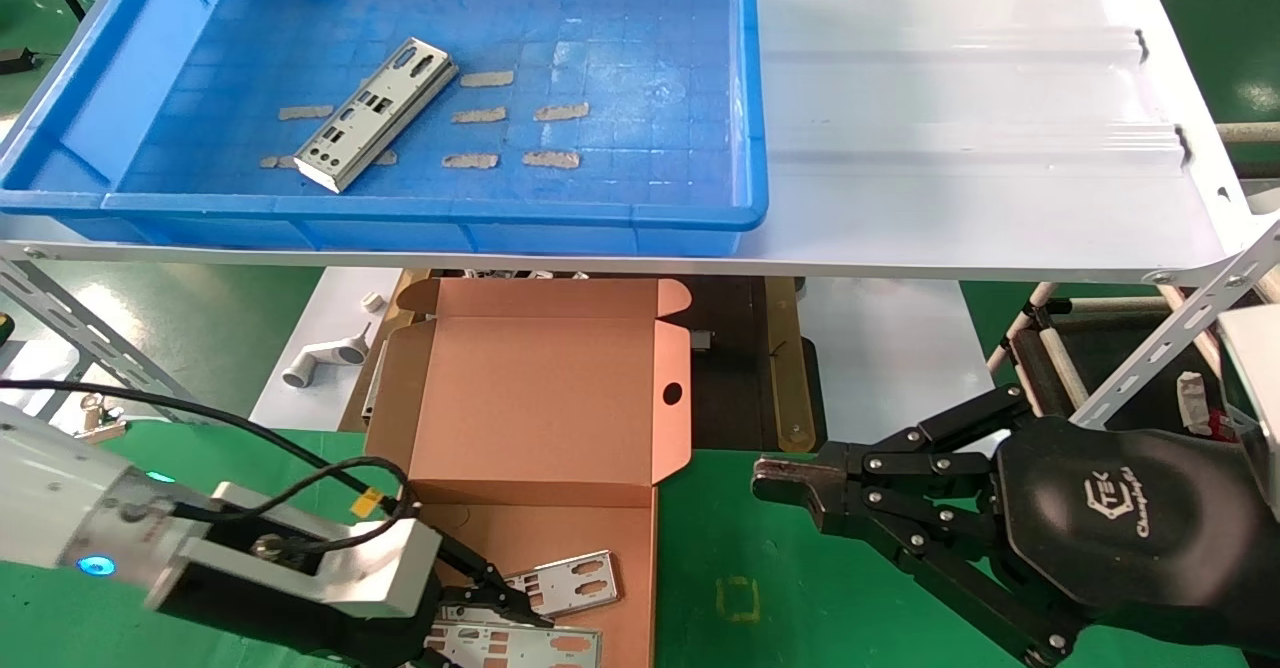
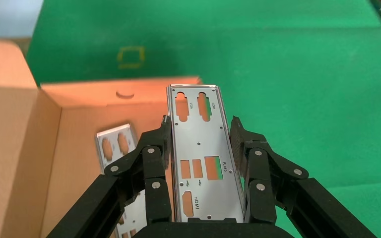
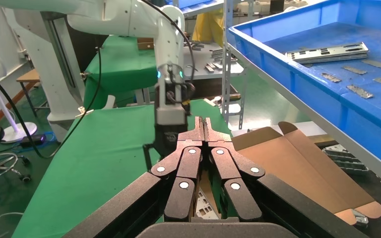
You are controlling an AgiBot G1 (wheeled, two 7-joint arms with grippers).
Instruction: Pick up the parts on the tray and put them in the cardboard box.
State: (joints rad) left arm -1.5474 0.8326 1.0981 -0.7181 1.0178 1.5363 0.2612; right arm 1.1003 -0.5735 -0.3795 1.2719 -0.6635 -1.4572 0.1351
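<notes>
One silver part [image 1: 375, 113] lies askew on the floor of the blue tray [image 1: 400, 213] at the back left; it also shows in the right wrist view [image 3: 327, 52]. The cardboard box [image 1: 540, 398] lies open below the shelf, lid up. My left gripper [image 1: 480, 628] is over the box's base, shut on a part [image 2: 198, 158] held lengthwise between its fingers [image 2: 154, 148]. Another part [image 1: 570, 580] lies flat in the box, also seen in the left wrist view [image 2: 114, 144]. My right gripper [image 1: 775, 478] is shut and empty, over the green table right of the box.
Several tan tape strips [image 1: 560, 110] are stuck on the tray floor. The tray stands on a white ribbed shelf [image 1: 950, 148] that overhangs the box's far end. A white pipe fitting [image 1: 325, 353] lies left of the box. Green table [image 1: 740, 588] lies between box and right gripper.
</notes>
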